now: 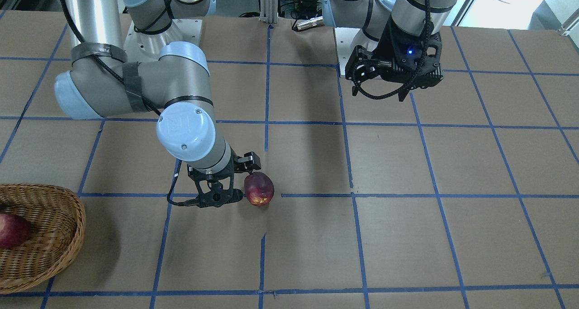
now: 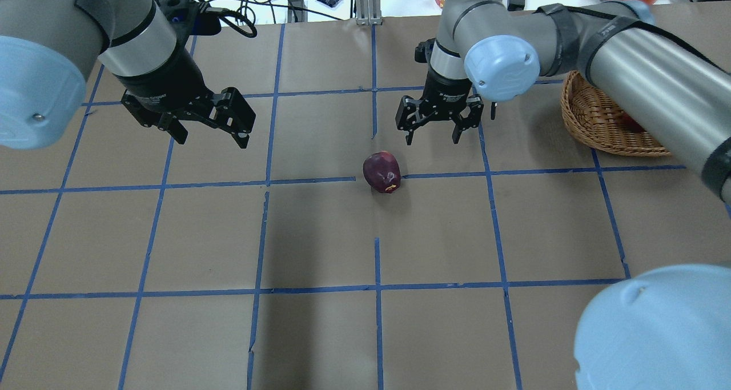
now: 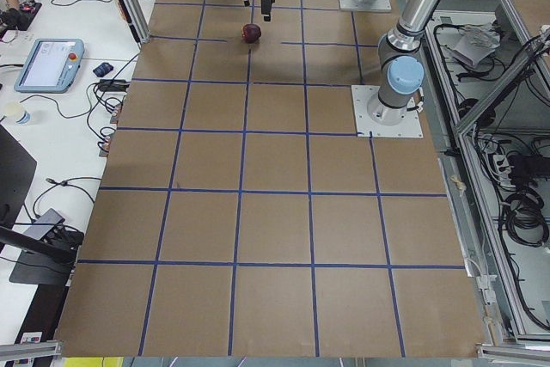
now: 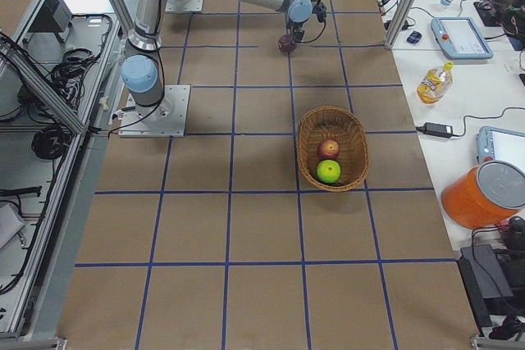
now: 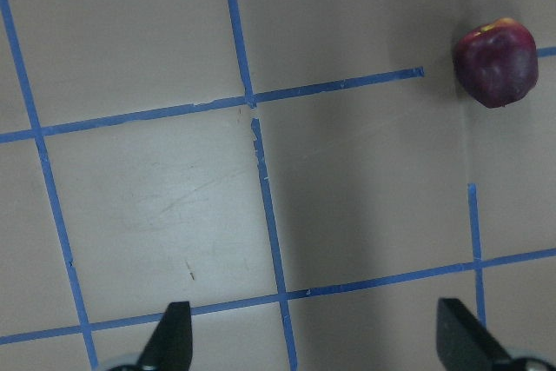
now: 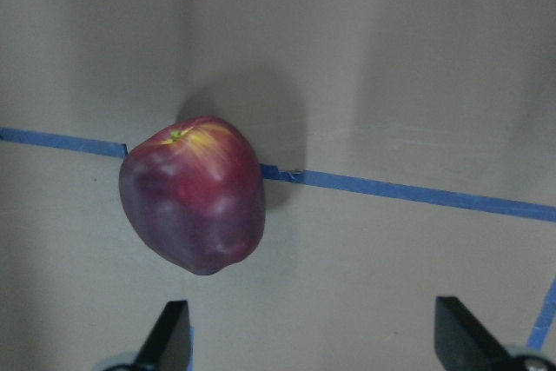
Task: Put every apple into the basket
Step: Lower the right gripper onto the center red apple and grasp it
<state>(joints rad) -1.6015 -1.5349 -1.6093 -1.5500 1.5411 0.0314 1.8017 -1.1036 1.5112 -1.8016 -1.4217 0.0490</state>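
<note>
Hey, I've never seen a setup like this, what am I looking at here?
It is a two-armed robot at a table, each arm ending in a two-finger pincer. Six cameras film one moment: one from across the table, one from behind the robot, one from each table end, one on each wrist. A dark apple lies on the table, by the right pincer. The left pincer hangs apart. Both are open; nothing is held. The basket holds a red apple and a green apple.

Bright, even light from above falls on the brown table [image 2: 320,344], where the arms throw broad, soft-edged shadows. The right wrist view is dim and slightly soft; the dark red apple [image 6: 193,195] casts a blurred shadow up and to its right. White glare fills the front-facing view's upper right corner
</note>
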